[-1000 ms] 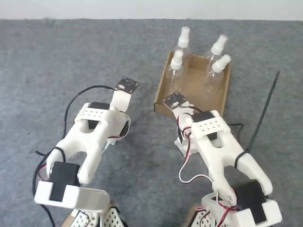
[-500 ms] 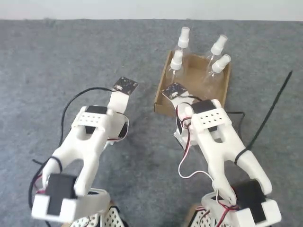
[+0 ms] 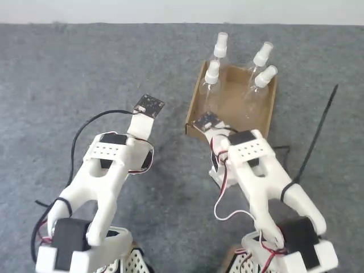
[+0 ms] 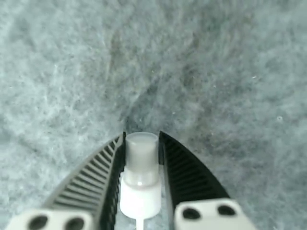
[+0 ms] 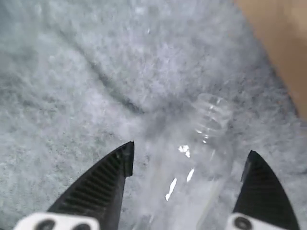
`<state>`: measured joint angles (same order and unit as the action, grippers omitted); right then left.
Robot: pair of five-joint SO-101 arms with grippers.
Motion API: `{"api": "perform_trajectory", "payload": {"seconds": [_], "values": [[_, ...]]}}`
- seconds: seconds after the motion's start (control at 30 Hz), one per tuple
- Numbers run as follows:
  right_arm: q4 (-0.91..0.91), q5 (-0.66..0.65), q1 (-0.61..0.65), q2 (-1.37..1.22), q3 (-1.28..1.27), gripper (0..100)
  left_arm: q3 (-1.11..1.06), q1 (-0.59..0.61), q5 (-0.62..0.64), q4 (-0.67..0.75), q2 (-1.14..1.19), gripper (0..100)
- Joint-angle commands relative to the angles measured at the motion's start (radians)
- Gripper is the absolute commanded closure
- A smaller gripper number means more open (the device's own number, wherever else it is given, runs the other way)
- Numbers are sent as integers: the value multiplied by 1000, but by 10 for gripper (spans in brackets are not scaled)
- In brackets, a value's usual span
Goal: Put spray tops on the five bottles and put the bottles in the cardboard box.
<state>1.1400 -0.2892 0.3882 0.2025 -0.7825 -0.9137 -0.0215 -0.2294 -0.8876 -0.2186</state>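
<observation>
Fingers (image 4: pixel 103 179) of the left gripper (image 4: pixel 142 138), black and ribbed, are closed snugly on a spray top (image 4: pixel 140 175), a white plastic pump head with a rounded cap and a wider collar, its thin white dip tube running back between them. It is held above the grey carpet (image 4: pixel 216 72), and the left arm (image 3: pixel 108 170) carrying it sits well to the left of the cardboard box (image 3: pixel 193 111). The right gripper (image 5: pixel 190 149) is spread wide, its two dark fingers standing well apart on either side of a bottle (image 5: pixel 192 177). This bottle is clear plastic with glints on its side and a bare threaded neck (image 5: pixel 211 115) with no top on it, and that neck points toward the box's tan wall (image 5: pixel 278 38). Neither finger touches it. The right arm (image 3: pixel 259 165) reaches just up to the box's near wall. Inside the box, toward its far side, stand four capped bottles (image 3: pixel 219 48) (image 3: pixel 261 57) (image 3: pixel 211 77) (image 3: pixel 263 79), clear with white spray tops.
</observation>
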Motion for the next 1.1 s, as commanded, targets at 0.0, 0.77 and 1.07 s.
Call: {"api": "perform_trajectory", "payload": {"seconds": [0.0, 0.77, 1.07], "values": [[-44, 48, -8, 64, -8, 712, 5, 6, -5, 15, -55, 967], [-36, 54, 7, 259, 144, 991, 114, 63, 2, 8, -64, 970], [-54, 86, 183, 367, 127, 992, 344, 91, 63, -143, -64, 970]]}}
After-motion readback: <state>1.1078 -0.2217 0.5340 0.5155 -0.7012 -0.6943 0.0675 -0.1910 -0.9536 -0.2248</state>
